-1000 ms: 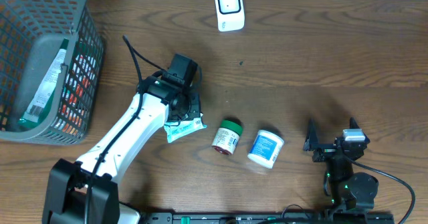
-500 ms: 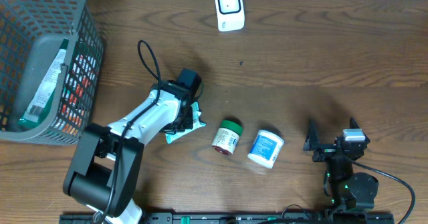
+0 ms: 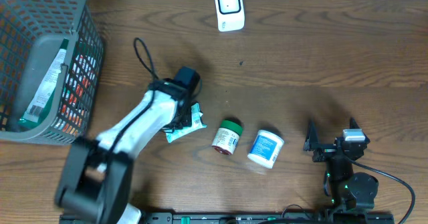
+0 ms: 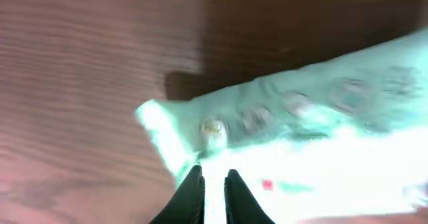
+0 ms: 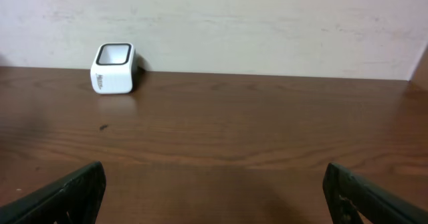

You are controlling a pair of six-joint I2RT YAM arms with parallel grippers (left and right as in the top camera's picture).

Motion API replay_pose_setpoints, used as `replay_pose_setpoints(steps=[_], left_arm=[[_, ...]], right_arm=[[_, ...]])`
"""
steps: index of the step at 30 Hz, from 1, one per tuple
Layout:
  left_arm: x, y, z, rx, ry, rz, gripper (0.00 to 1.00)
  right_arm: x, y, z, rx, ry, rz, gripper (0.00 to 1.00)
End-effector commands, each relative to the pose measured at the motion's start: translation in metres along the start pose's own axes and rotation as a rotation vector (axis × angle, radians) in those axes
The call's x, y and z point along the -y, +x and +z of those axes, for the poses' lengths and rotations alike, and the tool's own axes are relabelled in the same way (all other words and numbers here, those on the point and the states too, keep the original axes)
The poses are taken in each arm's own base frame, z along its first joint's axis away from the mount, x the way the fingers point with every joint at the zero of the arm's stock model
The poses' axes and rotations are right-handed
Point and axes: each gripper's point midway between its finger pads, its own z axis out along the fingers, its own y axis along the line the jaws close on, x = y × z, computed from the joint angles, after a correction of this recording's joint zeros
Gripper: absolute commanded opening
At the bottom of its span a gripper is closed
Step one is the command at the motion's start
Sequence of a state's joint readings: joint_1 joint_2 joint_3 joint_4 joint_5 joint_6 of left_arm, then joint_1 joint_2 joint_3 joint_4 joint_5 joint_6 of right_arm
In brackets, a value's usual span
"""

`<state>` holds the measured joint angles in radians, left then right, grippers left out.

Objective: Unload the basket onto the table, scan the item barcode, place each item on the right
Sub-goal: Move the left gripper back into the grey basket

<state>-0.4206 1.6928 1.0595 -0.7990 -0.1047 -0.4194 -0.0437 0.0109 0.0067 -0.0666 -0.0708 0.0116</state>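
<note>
A mint-and-white flat packet [image 3: 189, 126] lies on the wood table left of centre. My left gripper [image 3: 181, 119] is down on its left end. In the left wrist view the black fingertips [image 4: 192, 192] stand almost together with the packet beneath them, gripper [image 4: 214, 178] shut on nothing. The white barcode scanner [image 3: 229, 8] stands at the table's far edge, and the right wrist view also shows the scanner [image 5: 114, 68]. My right gripper [image 3: 332, 133] rests open at the front right, with nothing between the fingers of the gripper [image 5: 214, 190].
A green-capped bottle [image 3: 227, 136] and a white jar with a blue label [image 3: 266, 148] lie right of the packet. A grey mesh basket [image 3: 89, 47] holding other goods stands at the far left. The left arm's cable [image 3: 142, 55] loops above the wrist.
The left arm's lower links have swung and are blurred now. The packet has stayed in about the same place as the gripper came down. The right arm has not moved.
</note>
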Motion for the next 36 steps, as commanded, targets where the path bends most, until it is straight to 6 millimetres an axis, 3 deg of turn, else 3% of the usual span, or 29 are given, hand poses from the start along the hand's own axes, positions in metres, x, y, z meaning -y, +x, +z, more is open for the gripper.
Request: replay_pose_setpoints(steps=[1, 6, 9, 17, 21, 22, 27, 31, 32, 36], left_arm=[[-0.003, -0.024, -0.060, 0.191, 0.084, -0.041, 0.16], [-0.011, -0.034, -0.118, 0.356, 0.162, -0.073, 0.15], [-0.026, -0.039, -0.153, 0.422, 0.183, -0.098, 0.15], [-0.114, -0.078, -0.271, 0.616, 0.148, -0.296, 0.16], [-0.168, -0.091, -0.305, 0.729, 0.102, -0.447, 0.17], [-0.199, -0.093, -0.308, 0.761, 0.063, -0.532, 0.24], [-0.265, -0.096, -0.290, 0.739, -0.036, -0.713, 0.54], [-0.299, -0.100, -0.257, 0.657, -0.078, -0.806, 0.64], [-0.311, -0.103, -0.237, 0.605, -0.086, -0.832, 0.68], [-0.320, -0.115, -0.187, 0.475, 0.000, -0.829, 0.78]], right_arm=[[0.002, 0.000, 0.000, 0.001, 0.011, 0.010, 0.99], [0.002, 0.000, 0.000, 0.001, 0.011, 0.010, 0.99], [0.002, 0.000, 0.000, 0.001, 0.011, 0.010, 0.99], [0.002, 0.000, 0.000, 0.001, 0.011, 0.010, 0.99], [0.002, 0.000, 0.000, 0.001, 0.011, 0.010, 0.99], [0.002, 0.000, 0.000, 0.001, 0.011, 0.010, 0.99], [0.002, 0.000, 0.000, 0.001, 0.011, 0.010, 0.99], [0.002, 0.000, 0.000, 0.001, 0.011, 0.010, 0.99], [0.002, 0.000, 0.000, 0.001, 0.011, 0.010, 0.99], [0.002, 0.000, 0.000, 0.001, 0.011, 0.010, 0.99]])
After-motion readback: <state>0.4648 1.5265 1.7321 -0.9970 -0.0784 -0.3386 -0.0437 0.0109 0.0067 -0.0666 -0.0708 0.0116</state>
